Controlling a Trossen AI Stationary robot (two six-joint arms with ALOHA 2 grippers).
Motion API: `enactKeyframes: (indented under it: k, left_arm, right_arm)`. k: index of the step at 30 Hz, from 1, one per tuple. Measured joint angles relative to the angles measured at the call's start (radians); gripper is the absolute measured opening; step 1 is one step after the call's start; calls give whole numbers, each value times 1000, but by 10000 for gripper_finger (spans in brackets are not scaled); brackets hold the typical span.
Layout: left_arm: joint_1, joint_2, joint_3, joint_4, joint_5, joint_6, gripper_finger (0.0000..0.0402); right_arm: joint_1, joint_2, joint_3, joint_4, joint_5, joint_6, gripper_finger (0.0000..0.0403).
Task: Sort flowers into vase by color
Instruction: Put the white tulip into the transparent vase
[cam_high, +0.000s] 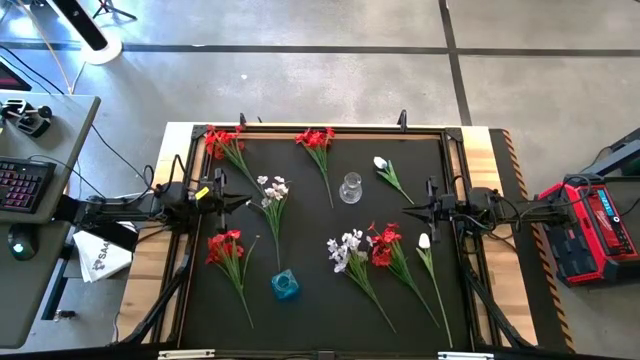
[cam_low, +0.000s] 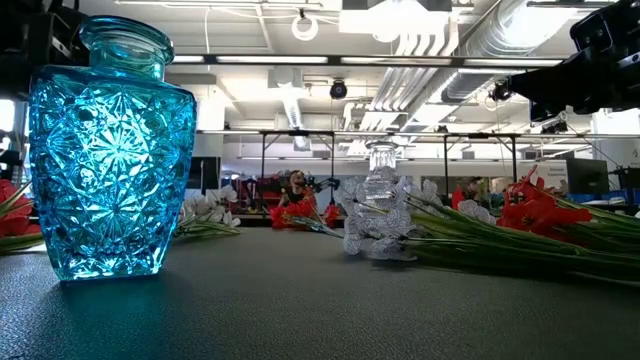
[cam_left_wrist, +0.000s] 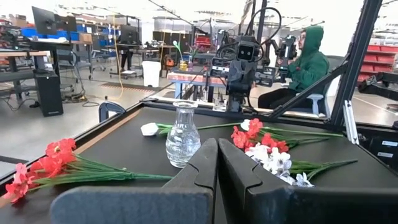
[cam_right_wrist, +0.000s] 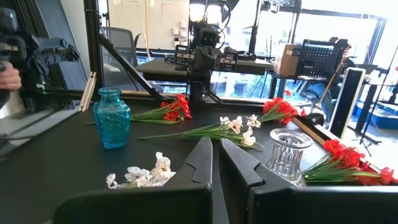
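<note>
Red and white flowers lie scattered on the black mat. Red sprigs (cam_high: 222, 140) (cam_high: 316, 140) rest at the back, a white sprig (cam_high: 273, 190) and a red sprig (cam_high: 226, 247) on the left, and white (cam_high: 347, 250) and red (cam_high: 385, 245) sprigs on the right. A clear glass vase (cam_high: 350, 188) stands mid-table. A blue glass vase (cam_high: 285, 285) stands near the front. My left gripper (cam_high: 240, 200) hovers at the left side, shut and empty. At the right side, my right gripper (cam_high: 408, 212) faces it, also shut and empty.
Single white buds (cam_high: 380, 163) (cam_high: 424, 241) lie on the right. A black frame (cam_high: 455, 160) rims the mat. A person in a green hoodie (cam_left_wrist: 311, 59) sits beyond the table. A hand (cam_right_wrist: 6, 74) shows off to the side.
</note>
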Motion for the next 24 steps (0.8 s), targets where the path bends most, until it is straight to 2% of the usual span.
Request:
enactKeyframes:
  k: [5,14,16,21,24]
  left_arm:
    - [0,0,0,-7,0,63,1]
    - [0,0,0,8,0,102,1]
    - [0,0,0,5,0,97,1]
    - [-2,0,0,4,0,56,1]
    - [-2,0,0,5,0,46,1]
  right_arm:
    - [0,0,0,0,0,-74,2]
    - [0,0,0,14,3,-62,2]
    - [0,0,0,52,3,13,2]
    - [0,0,0,236,6,404,2]
    - [0,3,0,355,49,467,2]
